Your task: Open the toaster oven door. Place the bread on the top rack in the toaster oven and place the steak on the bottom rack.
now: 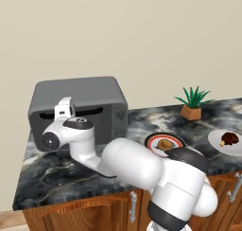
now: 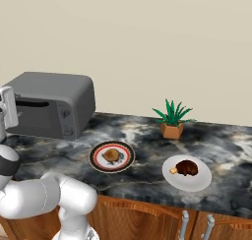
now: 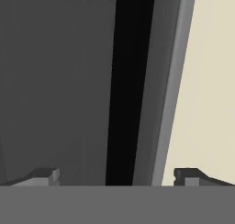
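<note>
Gripper [image 3: 114,176] is spread wide with nothing between its fingers [image 3: 43,176], and from my hand camera I see the tips straddling the long black handle slot [image 3: 123,85] of the toaster oven door [image 3: 59,81], with the door's paler edge and the cream wall beyond it on the other side. From the left base camera I see the hand [image 1: 64,108] held up against the upper front of the toaster oven [image 1: 78,102], right at the dark slot along the top of the door [image 1: 92,123], which stands shut. Whether the tips touch the door I cannot tell. From the right base camera the oven [image 2: 54,104] sits at the left end of the dark marbled counter [image 2: 142,135], its knob panel [image 2: 66,118] at the right of its front. To the right of the oven, well apart from it, I see the bread [image 2: 111,155] lying on a round plate with a red and black rim [image 2: 96,163]. Further right the steak [image 2: 186,167] lies on a plain white plate [image 2: 197,181]. Behind the two plates, near the wall, a small green plant stands in a brown pot [image 2: 172,130].
</note>
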Robot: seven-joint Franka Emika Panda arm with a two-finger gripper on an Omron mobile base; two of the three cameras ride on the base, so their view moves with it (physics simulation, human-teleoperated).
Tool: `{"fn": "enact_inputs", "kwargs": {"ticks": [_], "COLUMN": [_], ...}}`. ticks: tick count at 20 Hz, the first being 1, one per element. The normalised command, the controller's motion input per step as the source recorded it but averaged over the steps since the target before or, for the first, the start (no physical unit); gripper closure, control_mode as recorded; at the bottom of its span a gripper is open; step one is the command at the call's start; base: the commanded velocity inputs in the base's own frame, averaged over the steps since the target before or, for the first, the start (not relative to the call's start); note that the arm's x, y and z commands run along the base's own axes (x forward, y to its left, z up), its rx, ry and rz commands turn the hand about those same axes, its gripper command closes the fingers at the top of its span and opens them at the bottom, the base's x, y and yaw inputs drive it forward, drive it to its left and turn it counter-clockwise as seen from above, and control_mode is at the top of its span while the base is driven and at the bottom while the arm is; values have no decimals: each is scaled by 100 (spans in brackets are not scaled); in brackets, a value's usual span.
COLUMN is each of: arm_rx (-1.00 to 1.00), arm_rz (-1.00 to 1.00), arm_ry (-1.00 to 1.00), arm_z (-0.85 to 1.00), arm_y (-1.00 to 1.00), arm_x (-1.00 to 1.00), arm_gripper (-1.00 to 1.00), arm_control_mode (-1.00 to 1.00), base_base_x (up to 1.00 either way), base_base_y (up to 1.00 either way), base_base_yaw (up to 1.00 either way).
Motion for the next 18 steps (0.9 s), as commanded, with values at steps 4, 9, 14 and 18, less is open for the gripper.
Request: {"fn": "enact_inputs", "kwargs": {"ticks": [4, 9, 14, 18], "arm_rx": [0, 0, 0, 0], "arm_rz": [0, 0, 0, 0], "arm_ry": [-2, -4, -5, -1], "arm_z": [-9, -1, 0, 0], "arm_y": [0, 0, 0, 0], "arm_x": [3, 9, 7, 10], "arm_gripper": [-100, -100, -100, -100], "arm_control_mode": [-100, -100, -100, -100], "base_base_x": [0, 0, 0, 0], "base_base_y": [0, 0, 0, 0], "base_base_yaw": [0, 0, 0, 0]}}
